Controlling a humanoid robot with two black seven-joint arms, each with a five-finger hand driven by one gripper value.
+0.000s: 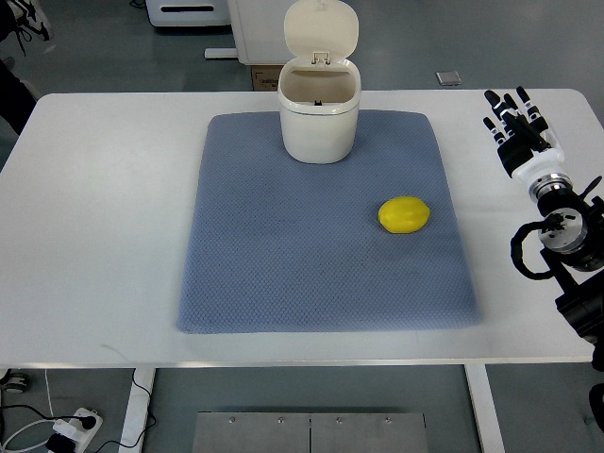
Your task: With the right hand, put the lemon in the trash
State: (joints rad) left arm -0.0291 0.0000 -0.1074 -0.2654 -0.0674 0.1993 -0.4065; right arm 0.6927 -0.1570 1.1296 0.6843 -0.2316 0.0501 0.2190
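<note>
A yellow lemon [404, 215] lies on the right part of a blue-grey mat [283, 245]. A small cream trash bin [319, 111] stands at the mat's far edge, its lid flipped up and its mouth open. My right hand [514, 118] is over the bare table at the far right, well to the right of the lemon and apart from it. Its fingers [506, 102] are stretched out, pointing away from me, and hold nothing. The left arm does not show.
The white table [104, 226] extends on both sides of the mat. Beyond its far edge are white furniture and a cardboard box [264, 75]. A power strip [71, 429] lies on the floor at bottom left.
</note>
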